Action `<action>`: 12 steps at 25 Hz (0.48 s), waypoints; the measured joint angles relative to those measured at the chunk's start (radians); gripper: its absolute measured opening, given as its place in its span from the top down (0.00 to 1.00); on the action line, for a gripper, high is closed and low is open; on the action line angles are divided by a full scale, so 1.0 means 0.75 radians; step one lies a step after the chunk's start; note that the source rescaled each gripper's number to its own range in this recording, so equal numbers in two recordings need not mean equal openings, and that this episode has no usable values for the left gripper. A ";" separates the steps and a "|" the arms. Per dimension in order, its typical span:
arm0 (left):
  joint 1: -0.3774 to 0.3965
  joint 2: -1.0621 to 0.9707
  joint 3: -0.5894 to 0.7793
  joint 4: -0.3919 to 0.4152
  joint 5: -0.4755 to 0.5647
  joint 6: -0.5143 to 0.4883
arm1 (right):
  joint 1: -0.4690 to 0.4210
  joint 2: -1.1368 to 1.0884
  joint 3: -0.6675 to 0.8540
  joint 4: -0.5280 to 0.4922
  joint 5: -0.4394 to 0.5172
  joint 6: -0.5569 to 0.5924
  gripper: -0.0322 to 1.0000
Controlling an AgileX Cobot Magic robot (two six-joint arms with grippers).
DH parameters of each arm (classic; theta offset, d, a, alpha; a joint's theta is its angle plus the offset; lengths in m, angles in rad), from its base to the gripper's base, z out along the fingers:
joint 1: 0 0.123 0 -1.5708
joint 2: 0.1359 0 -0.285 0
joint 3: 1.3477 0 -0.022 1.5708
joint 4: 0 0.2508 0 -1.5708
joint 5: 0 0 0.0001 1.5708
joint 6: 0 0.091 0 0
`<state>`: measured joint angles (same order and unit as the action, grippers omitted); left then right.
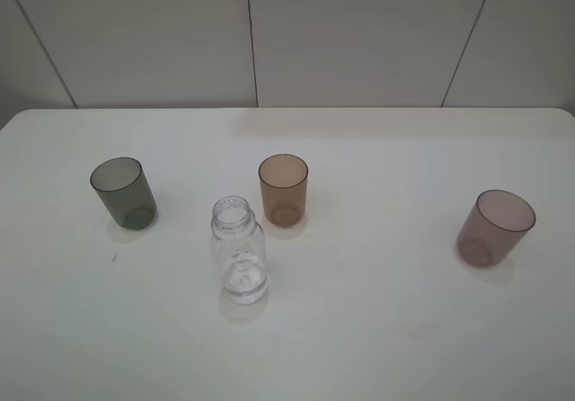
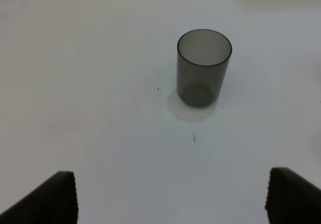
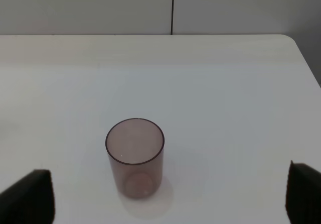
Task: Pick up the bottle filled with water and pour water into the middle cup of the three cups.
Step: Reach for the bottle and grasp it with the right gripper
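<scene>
The clear bottle (image 1: 239,251) stands upright, uncapped, on the white table (image 1: 377,329), just in front and left of the amber-brown middle cup (image 1: 284,190). The dark grey cup (image 1: 124,193) stands at the left and also shows in the left wrist view (image 2: 202,67). The mauve-pink cup (image 1: 495,227) stands at the right and also shows in the right wrist view (image 3: 135,157). Neither gripper shows in the exterior high view. My left gripper (image 2: 170,199) is open, short of the grey cup. My right gripper (image 3: 170,199) is open, short of the pink cup. Both hold nothing.
A grey panelled wall (image 1: 269,32) runs behind the table's far edge. The table's right edge (image 3: 306,68) shows in the right wrist view. A small dark speck (image 2: 194,138) lies on the table near the grey cup.
</scene>
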<state>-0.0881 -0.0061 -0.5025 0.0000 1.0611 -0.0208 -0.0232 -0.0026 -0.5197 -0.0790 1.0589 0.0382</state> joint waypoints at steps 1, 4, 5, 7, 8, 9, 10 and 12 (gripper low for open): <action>0.000 0.000 0.000 0.000 0.000 0.000 | 0.000 0.000 0.000 0.000 0.000 0.000 0.00; 0.000 0.000 0.000 0.000 0.000 0.000 | 0.000 0.000 0.000 0.000 0.000 0.000 0.00; 0.000 0.000 0.000 0.000 0.000 0.000 | 0.000 0.000 0.000 -0.001 0.000 0.003 0.00; 0.000 0.000 0.000 0.000 0.000 0.000 | 0.000 0.000 0.000 0.000 0.000 -0.001 0.00; 0.000 0.000 0.000 0.000 0.000 0.000 | 0.000 0.007 0.000 0.007 0.000 -0.005 0.00; 0.000 0.000 0.000 0.000 0.000 0.000 | 0.000 0.026 0.000 0.020 0.000 -0.013 0.00; 0.000 0.000 0.000 0.000 0.000 0.000 | 0.000 0.067 0.000 0.042 0.000 -0.017 0.00; 0.000 0.000 0.000 0.000 0.000 0.000 | 0.000 0.199 -0.006 0.095 -0.007 -0.025 0.00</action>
<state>-0.0881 -0.0061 -0.5025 0.0000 1.0611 -0.0208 -0.0232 0.1466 -0.5240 -0.0078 1.0538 0.0193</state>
